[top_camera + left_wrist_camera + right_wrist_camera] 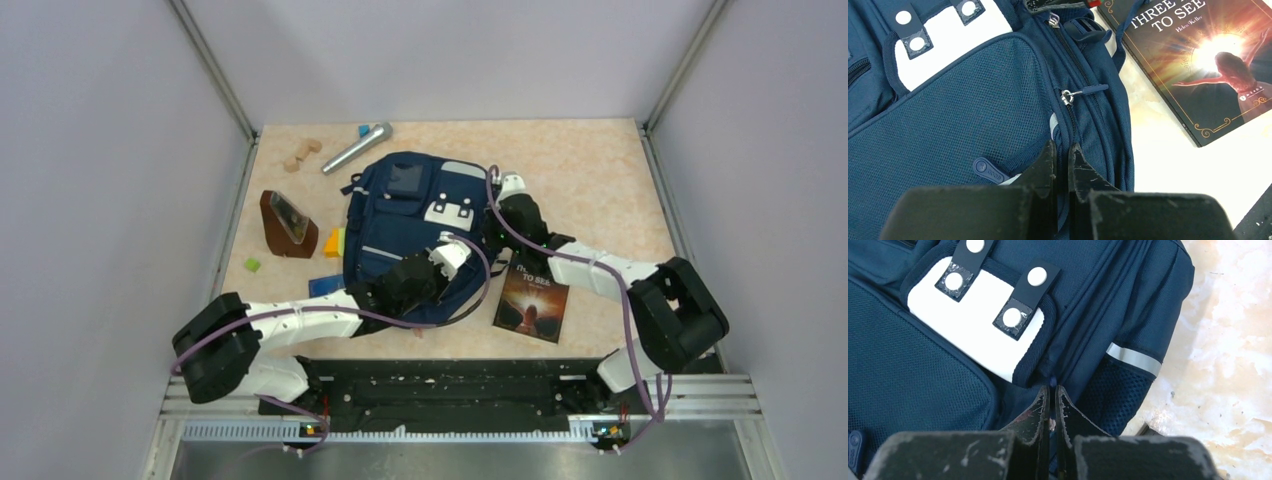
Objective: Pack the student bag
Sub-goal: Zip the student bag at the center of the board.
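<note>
The student bag [410,225] is lying mid-table, a book [532,300] at its 4 o'clock. The left gripper [1063,147] and right gripper [1052,390] are pressing, fingers together, on its zipper seam [1070,122]. So thin a pinch risks slipping off when pulled.

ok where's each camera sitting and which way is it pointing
top external: above and behind the bases, looking down on the table; left arm and right arm reach onto the student bag
left wrist: on the left arm, over the bag's mesh pocket, book beyond; left jaws shut at bottom
right wrist: on the right arm, facing the white patch; right jaws shut at bottom
shared: both wrist views show the white patch; top and left wrist show the book
</note>
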You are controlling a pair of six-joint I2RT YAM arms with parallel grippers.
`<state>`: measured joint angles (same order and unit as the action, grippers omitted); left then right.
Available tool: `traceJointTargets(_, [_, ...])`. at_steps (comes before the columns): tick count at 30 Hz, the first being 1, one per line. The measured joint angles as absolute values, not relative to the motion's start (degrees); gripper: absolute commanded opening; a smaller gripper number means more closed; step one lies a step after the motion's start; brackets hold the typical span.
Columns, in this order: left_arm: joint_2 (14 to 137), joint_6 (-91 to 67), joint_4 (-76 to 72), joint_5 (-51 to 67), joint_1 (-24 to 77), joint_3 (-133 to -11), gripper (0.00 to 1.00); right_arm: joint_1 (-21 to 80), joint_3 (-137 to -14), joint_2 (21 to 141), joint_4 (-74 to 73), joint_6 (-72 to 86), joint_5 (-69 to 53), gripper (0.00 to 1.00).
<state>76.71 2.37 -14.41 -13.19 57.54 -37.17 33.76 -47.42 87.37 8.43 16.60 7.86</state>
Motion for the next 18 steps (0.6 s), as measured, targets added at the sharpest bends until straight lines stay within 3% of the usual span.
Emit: traceJointTargets(18, [77.1,0.9,-12.3,-14.7,57.5,-39.8,0.00,34.0,-37.5,76.4,11.6,19.4,4.4,0.00])
